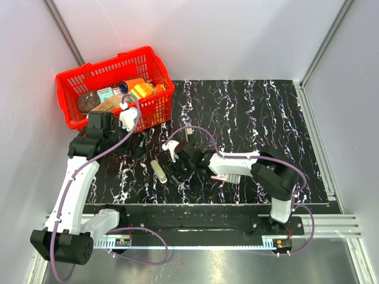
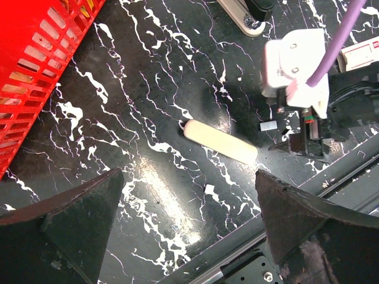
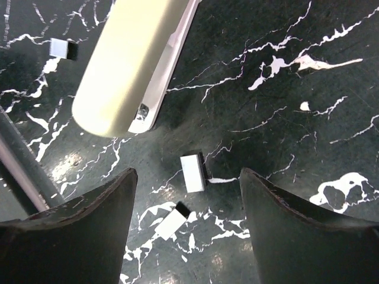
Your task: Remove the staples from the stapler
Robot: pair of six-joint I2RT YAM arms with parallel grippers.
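Note:
A stapler (image 2: 244, 13), black with a cream base, lies at the top edge of the left wrist view; in the top view it is a small piece (image 1: 188, 134) behind the right arm. Three small white staple blocks lie on the mat: one (image 3: 193, 173) between my right fingers, one (image 3: 171, 222) just below it, and one (image 3: 61, 48) further off. My right gripper (image 3: 186, 189) is open just above them, beside a cream stapler (image 3: 127, 59). My left gripper (image 2: 188, 177) is open and empty, above the mat near the same stapler (image 2: 219, 142).
A red basket (image 1: 71, 80) full of items stands at the back left, close to the left arm. The black marbled mat (image 1: 266, 118) covers the table. A metal rail (image 1: 207, 228) runs along the near edge.

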